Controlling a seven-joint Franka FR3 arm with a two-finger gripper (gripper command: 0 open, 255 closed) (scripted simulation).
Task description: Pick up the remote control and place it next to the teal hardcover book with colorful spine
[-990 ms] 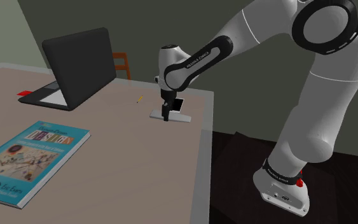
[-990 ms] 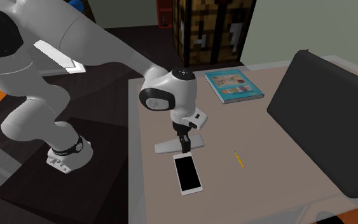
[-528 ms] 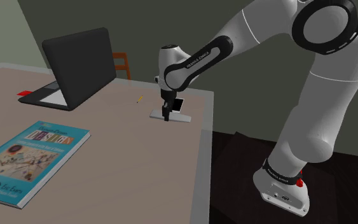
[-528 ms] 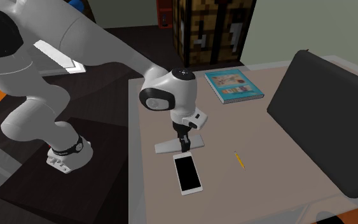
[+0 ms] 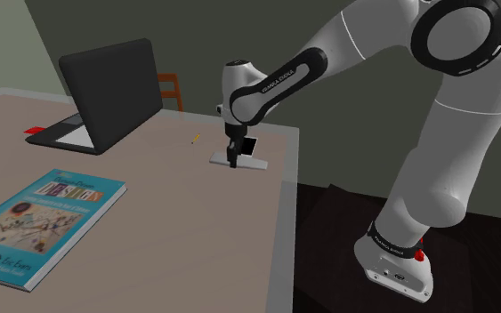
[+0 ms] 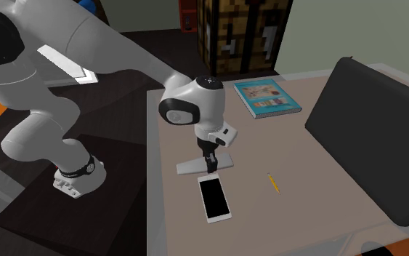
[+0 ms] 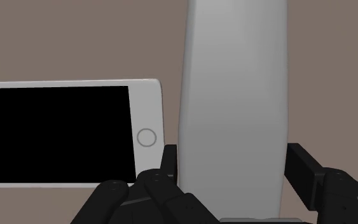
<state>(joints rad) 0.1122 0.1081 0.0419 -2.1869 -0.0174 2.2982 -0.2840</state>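
Observation:
The remote control (image 7: 234, 95) is a plain pale grey slab lying on the brown table (image 5: 150, 178), near the edge on the stand's side. My gripper (image 7: 234, 184) comes straight down on it, and its black fingers (image 7: 169, 159) clasp the remote's two long sides, so it is shut on it. From the side the remote (image 5: 239, 163) (image 6: 204, 165) rests at table level under the gripper (image 5: 233, 164) (image 6: 211, 166). The teal book (image 5: 44, 222) (image 6: 266, 97), with a colourful cover, lies flat at the far end of the table from the remote.
A white phone with a black screen (image 7: 63, 133) (image 6: 214, 198) lies right beside the remote. A yellow pencil (image 6: 273, 182) (image 5: 196, 138) lies a little further in. An open black laptop (image 5: 106, 93) (image 6: 373, 138) stands along the far side. A wooden chair (image 5: 170, 89) is behind the table.
The hand and wrist have risen very slightly. The remote, phone and book lie where they were.

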